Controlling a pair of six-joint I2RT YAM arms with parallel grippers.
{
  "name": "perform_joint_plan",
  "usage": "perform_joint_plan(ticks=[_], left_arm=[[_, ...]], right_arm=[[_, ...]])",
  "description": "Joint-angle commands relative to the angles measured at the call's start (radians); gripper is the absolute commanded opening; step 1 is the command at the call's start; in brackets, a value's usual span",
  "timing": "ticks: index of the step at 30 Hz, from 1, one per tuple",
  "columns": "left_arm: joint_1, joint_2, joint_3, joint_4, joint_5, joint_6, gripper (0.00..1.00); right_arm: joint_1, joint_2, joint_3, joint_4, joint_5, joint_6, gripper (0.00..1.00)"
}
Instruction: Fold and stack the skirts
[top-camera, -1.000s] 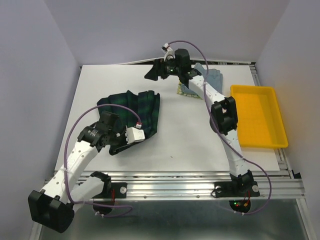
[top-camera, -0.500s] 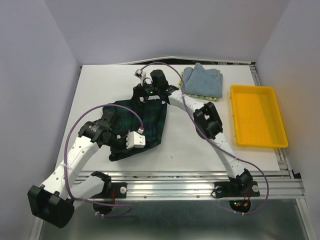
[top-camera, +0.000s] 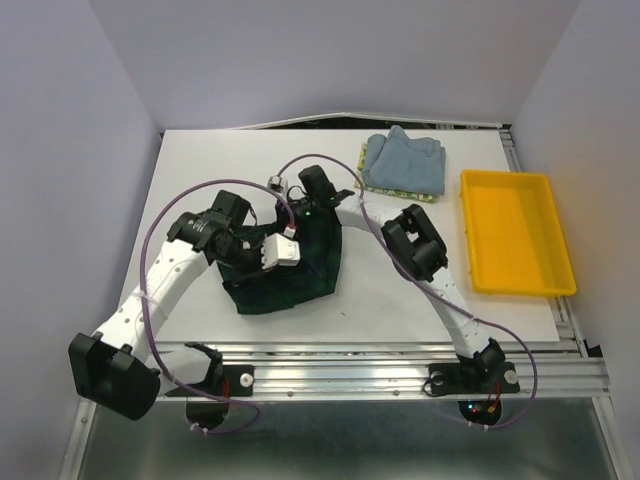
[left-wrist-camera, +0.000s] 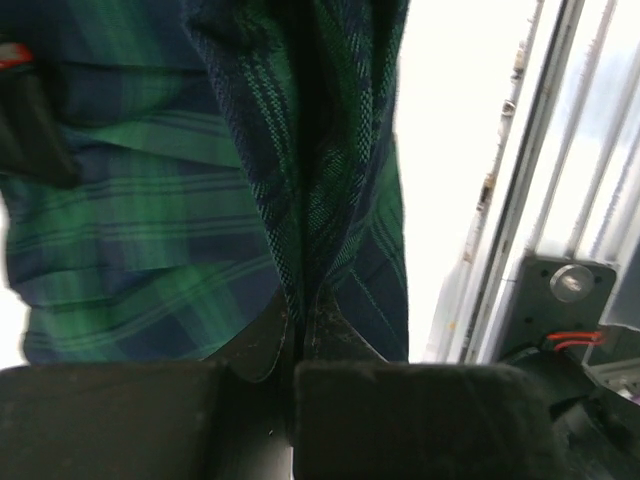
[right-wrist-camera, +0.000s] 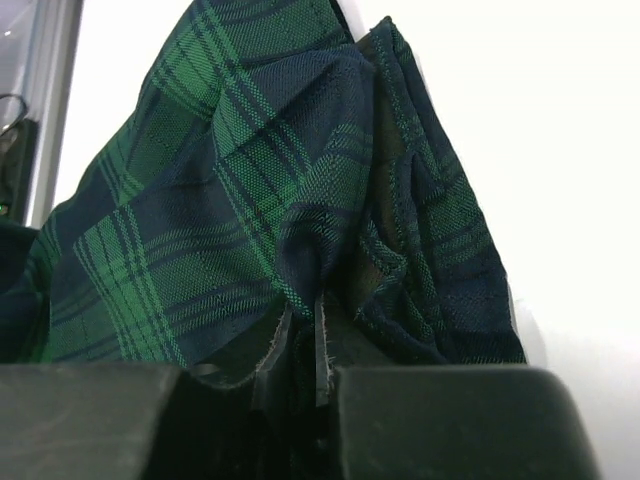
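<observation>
The dark green-navy plaid skirt (top-camera: 300, 280) lies bunched at the table's middle-left, between both arms. My left gripper (left-wrist-camera: 300, 318) is shut on a hanging fold of the plaid cloth (left-wrist-camera: 200, 200). My right gripper (right-wrist-camera: 298, 322) is shut on a gathered edge of the same skirt (right-wrist-camera: 230, 180), at its far side. At the back the light blue-grey skirt (top-camera: 405, 162) lies folded on the lemon-print skirt (top-camera: 398, 192), of which only an edge shows.
A yellow plastic tray (top-camera: 560, 285) sits at the right edge of the table. The metal rail (top-camera: 380, 355) runs along the near edge, close to the plaid skirt's front. Purple cables loop above both arms.
My right arm swung from the back stack to the plaid skirt and shut on it. My left gripper carried its edge a little up, back and to the right.
</observation>
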Motion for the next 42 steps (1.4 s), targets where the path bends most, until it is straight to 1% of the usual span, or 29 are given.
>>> perform_joint_plan(ticks=[1, 4, 5, 10, 13, 15, 16, 17, 19, 20, 23, 24, 25, 26, 28, 30, 31, 32, 33, 34, 35, 37, 42], left_arm=[[0.015, 0.057, 0.107, 0.044, -0.002, 0.016, 0.00], [0.055, 0.117, 0.141, 0.068, -0.011, 0.042, 0.00], [0.055, 0.129, 0.144, 0.068, -0.011, 0.048, 0.00], [0.127, 0.232, 0.163, 0.149, -0.045, 0.096, 0.00], [0.147, 0.284, 0.164, 0.192, -0.049, 0.108, 0.00], [0.149, 0.300, 0.161, 0.202, -0.043, 0.117, 0.00], [0.149, 0.306, 0.158, 0.202, -0.037, 0.120, 0.00], [0.149, 0.306, 0.155, 0.200, -0.029, 0.125, 0.00], [0.144, 0.289, 0.146, 0.179, 0.000, 0.147, 0.00], [0.141, 0.283, 0.140, 0.162, 0.013, 0.156, 0.00], [0.124, 0.235, 0.095, 0.142, 0.020, 0.193, 0.00], [0.120, 0.206, 0.081, 0.137, 0.018, 0.199, 0.00], [0.115, 0.191, 0.053, 0.137, 0.012, 0.206, 0.00], [0.104, 0.180, 0.040, 0.137, 0.009, 0.211, 0.00], [0.095, 0.153, 0.012, 0.137, -0.005, 0.214, 0.00], [0.089, 0.142, 0.005, 0.140, -0.014, 0.211, 0.00], [0.087, 0.140, 0.006, 0.143, -0.017, 0.208, 0.00], [0.086, 0.142, 0.012, 0.145, -0.017, 0.208, 0.00], [0.086, 0.145, 0.017, 0.143, -0.019, 0.208, 0.00], [0.083, 0.157, 0.034, 0.140, -0.020, 0.208, 0.00], [0.081, 0.163, 0.043, 0.133, -0.020, 0.209, 0.00], [0.080, 0.186, 0.080, 0.131, -0.020, 0.208, 0.00], [0.078, 0.240, 0.146, 0.133, -0.016, 0.196, 0.00]], right_arm=[[0.018, -0.090, -0.068, -0.053, -0.089, -0.015, 0.09], [0.028, -0.140, -0.139, -0.033, -0.107, -0.011, 0.06], [0.037, -0.152, -0.154, -0.033, -0.115, -0.012, 0.06], [0.056, -0.222, -0.287, 0.000, -0.135, -0.003, 0.06], [0.056, -0.255, -0.329, 0.016, -0.135, -0.001, 0.06], [0.056, -0.261, -0.320, 0.017, -0.123, 0.003, 0.08], [0.056, -0.261, -0.306, 0.015, -0.100, 0.009, 0.10], [0.056, -0.258, -0.270, 0.015, -0.086, 0.020, 0.19], [0.032, -0.233, -0.211, 0.015, -0.042, 0.069, 0.22], [0.022, -0.223, -0.147, 0.015, -0.014, 0.099, 0.31], [-0.031, -0.181, -0.046, 0.007, 0.032, 0.149, 0.40], [-0.057, -0.176, 0.006, 0.006, 0.043, 0.161, 0.44], [-0.071, -0.169, 0.029, 0.006, 0.054, 0.188, 0.50], [-0.082, -0.167, 0.048, 0.004, 0.057, 0.199, 0.54], [-0.105, -0.167, 0.073, 0.000, 0.069, 0.203, 0.54], [-0.117, -0.169, 0.068, -0.022, 0.077, 0.148, 0.48], [-0.117, -0.166, 0.060, -0.060, 0.074, 0.123, 0.43], [-0.117, -0.160, 0.065, -0.091, 0.063, 0.079, 0.28], [-0.117, -0.131, 0.077, -0.124, 0.042, 0.059, 0.20], [-0.117, -0.108, 0.123, -0.216, 0.014, 0.034, 0.09], [-0.117, -0.062, 0.145, -0.261, 0.011, 0.017, 0.06], [-0.117, -0.035, 0.157, -0.331, 0.002, -0.014, 0.05], [-0.087, -0.051, 0.035, -0.316, -0.024, -0.051, 0.04]])
